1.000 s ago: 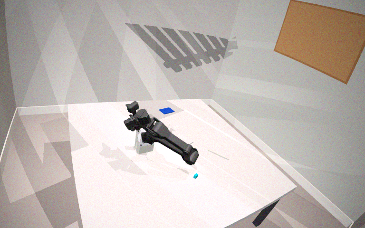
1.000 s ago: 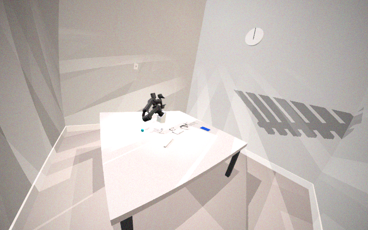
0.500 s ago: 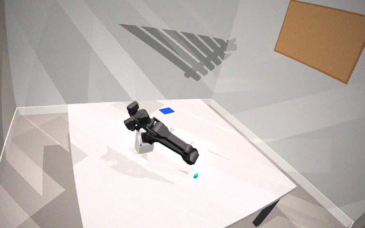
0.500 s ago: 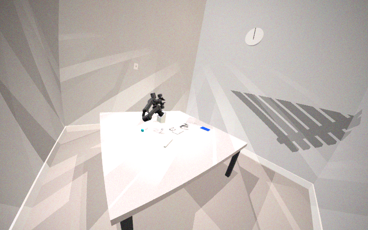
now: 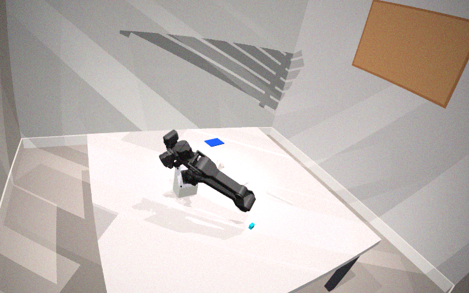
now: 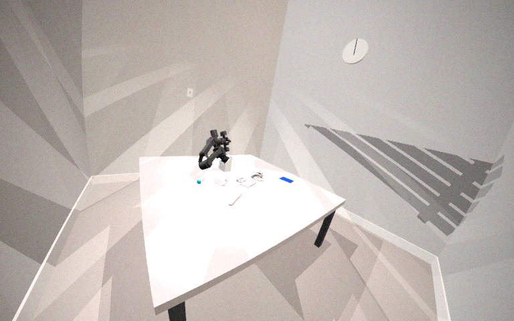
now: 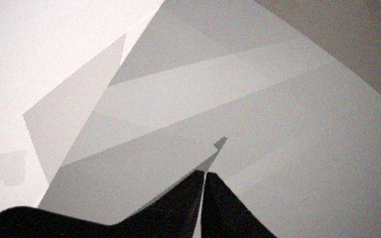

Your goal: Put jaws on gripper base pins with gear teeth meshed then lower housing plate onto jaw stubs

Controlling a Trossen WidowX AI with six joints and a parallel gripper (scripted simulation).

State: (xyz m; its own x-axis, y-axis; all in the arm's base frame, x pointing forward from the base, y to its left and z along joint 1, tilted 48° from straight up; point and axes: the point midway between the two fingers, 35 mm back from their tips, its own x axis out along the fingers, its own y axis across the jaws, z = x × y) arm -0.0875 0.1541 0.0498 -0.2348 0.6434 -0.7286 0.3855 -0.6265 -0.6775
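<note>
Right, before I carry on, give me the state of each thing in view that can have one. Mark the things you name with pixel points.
Fingers: closed together, nothing visible between them
Arm [image 5: 221, 177] [image 6: 207, 148]: bent, raised
Blue pad [image 5: 214, 141] [image 6: 286, 179]: flat on table
Cyan block [image 5: 251, 226] [image 6: 199, 181]: on table, apart from arm
Pale parts [image 5: 221, 165] [image 6: 248, 183]: on table; cannot tell if meshed
</note>
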